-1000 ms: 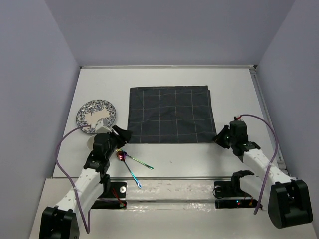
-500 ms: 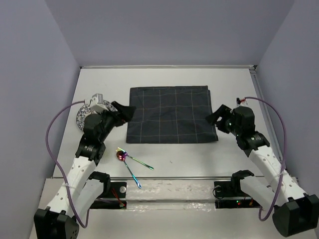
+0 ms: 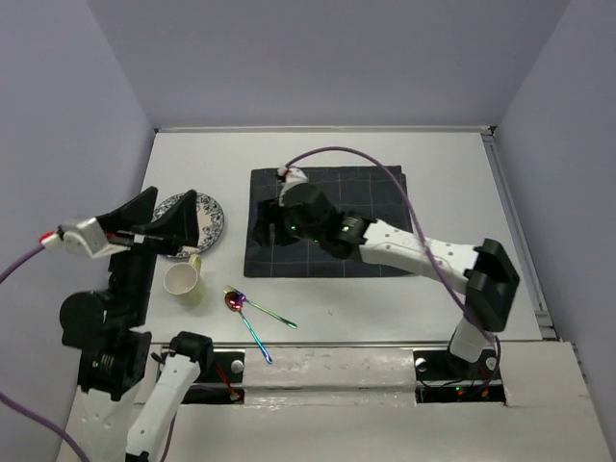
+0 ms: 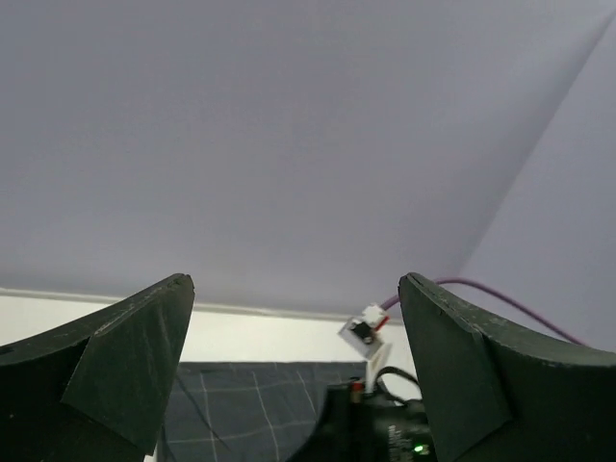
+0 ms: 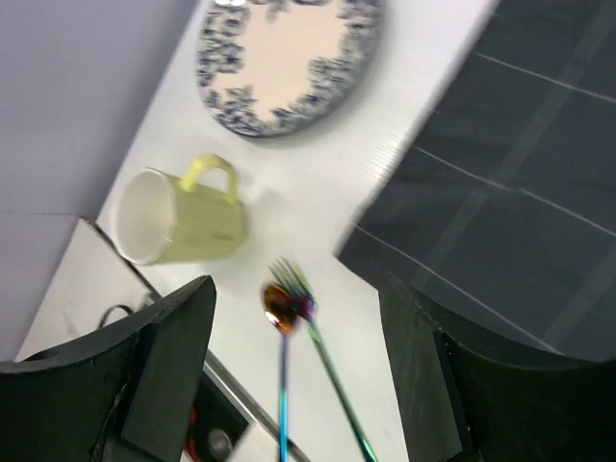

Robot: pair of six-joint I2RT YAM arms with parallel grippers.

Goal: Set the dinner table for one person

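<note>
The white dinner table (image 3: 443, 164) carries a dark grey checked cloth (image 3: 337, 207) spread flat at its middle. A blue-patterned plate (image 3: 204, 219) lies left of the cloth, partly behind my raised left gripper (image 3: 164, 217). That gripper is open, holds nothing, and faces the back wall. A yellow mug (image 3: 183, 279) stands upright below the plate. An iridescent spoon (image 3: 234, 301) and fork (image 3: 269, 316) rest near the front edge. My right gripper (image 3: 262, 234) hangs open and holding nothing over the cloth's left part. In the right wrist view, the plate (image 5: 289, 58), mug (image 5: 183, 226), spoon (image 5: 282, 310) and fork (image 5: 332, 380) lie below the right gripper (image 5: 298, 289).
Grey walls enclose the table on three sides. My right arm (image 3: 414, 250) stretches across the cloth's near edge from the right. In the left wrist view the cloth (image 4: 241, 414) and my right wrist (image 4: 385, 423) show between the left gripper's (image 4: 294, 284) wide fingers.
Both grippers left the cloth's near corners and opened. The left arm swung up high. The right arm reached leftward across the cloth. The mug came into view.
</note>
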